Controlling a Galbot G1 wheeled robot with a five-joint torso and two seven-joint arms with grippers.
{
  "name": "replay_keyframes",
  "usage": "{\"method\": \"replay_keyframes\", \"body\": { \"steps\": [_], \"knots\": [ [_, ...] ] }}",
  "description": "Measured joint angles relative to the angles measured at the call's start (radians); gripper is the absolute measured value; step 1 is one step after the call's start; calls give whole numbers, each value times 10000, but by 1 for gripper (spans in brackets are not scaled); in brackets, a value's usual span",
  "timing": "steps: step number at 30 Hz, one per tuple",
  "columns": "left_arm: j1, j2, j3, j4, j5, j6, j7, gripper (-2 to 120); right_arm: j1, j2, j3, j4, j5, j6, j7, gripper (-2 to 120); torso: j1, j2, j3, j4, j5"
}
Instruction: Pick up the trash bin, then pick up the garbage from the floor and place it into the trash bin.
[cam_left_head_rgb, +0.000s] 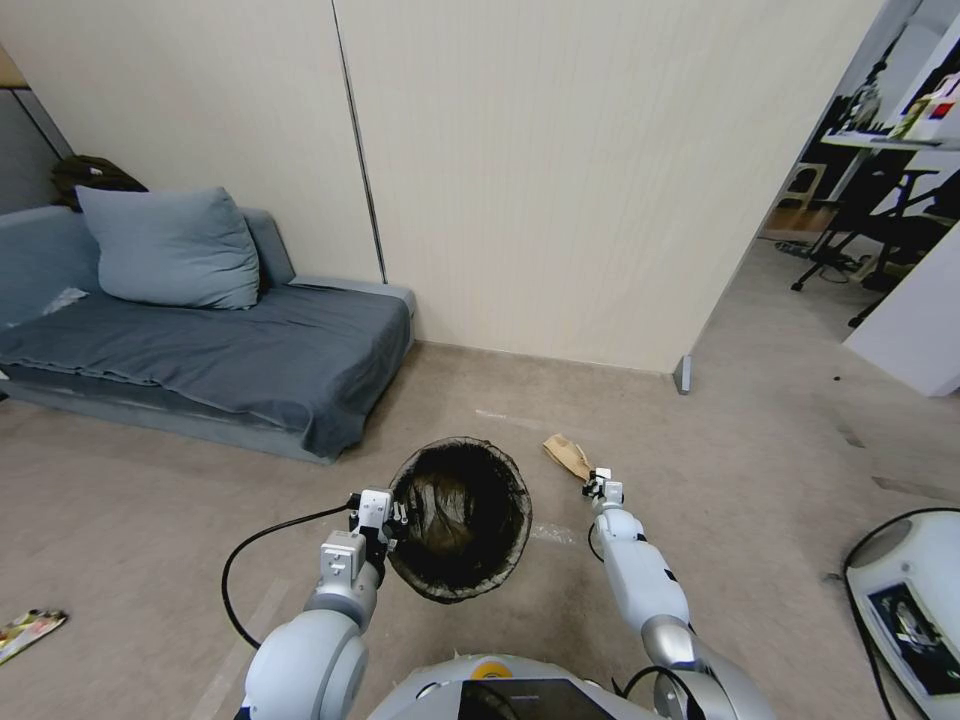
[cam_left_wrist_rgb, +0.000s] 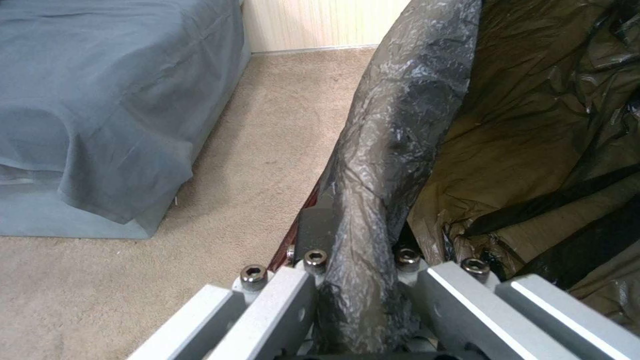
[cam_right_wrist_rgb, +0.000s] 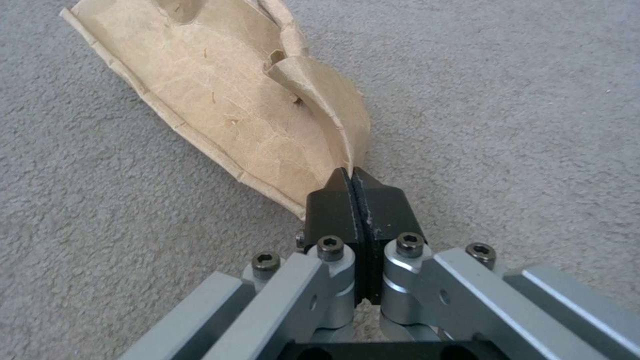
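Observation:
The trash bin, lined with a dark bag, hangs above the floor in front of me; my left gripper is shut on its near-left rim. In the left wrist view the bag-covered rim runs between the left gripper fingers. A crumpled tan paper, one piece of the garbage, lies on the carpet right of the bin. My right gripper is down at its near end. In the right wrist view the right gripper has its black pads pressed together on the paper's corner.
A grey-blue sofa with a pillow stands at the left against the wall. A colourful wrapper lies on the floor far left. A white machine base sits at the right edge. Beyond a doorway at the right are chairs.

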Motion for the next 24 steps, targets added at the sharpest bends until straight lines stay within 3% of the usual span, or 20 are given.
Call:
{"method": "replay_keyframes", "body": {
  "steps": [9, 17, 19, 20, 22, 24],
  "knots": [
    [-86, -50, 113, 107, 28, -17, 0, 1, -358, 125, 47, 649, 15, 397, 31, 0, 0, 0, 0, 3, -1],
    [-219, -59, 127, 305, -21, -60, 7, 1, -1885, 303, 72, 3299, 41, 1141, 113, 0, 0, 0, -1, 0, 1],
    [-250, -60, 137, 404, -41, -87, 8, 1, -2580, 397, 102, 4777, 155, 1322, 70, 0, 0, 0, -1, 1, -1],
    [-250, -60, 137, 404, -41, -87, 8, 1, -2580, 397, 102, 4777, 155, 1322, 70, 0, 0, 0, -1, 1, -1],
    [-288, -63, 135, 471, -78, -99, 15, 1, -3271, 476, 98, 6271, 285, 1458, -124, 0, 0, 0, -1, 2, -1],
    [-307, -64, 133, 500, -86, -106, 16, 1, -3605, 498, 78, 6882, 349, 1507, -232, 0, -1, 0, -1, 2, -2]
  ]
}}
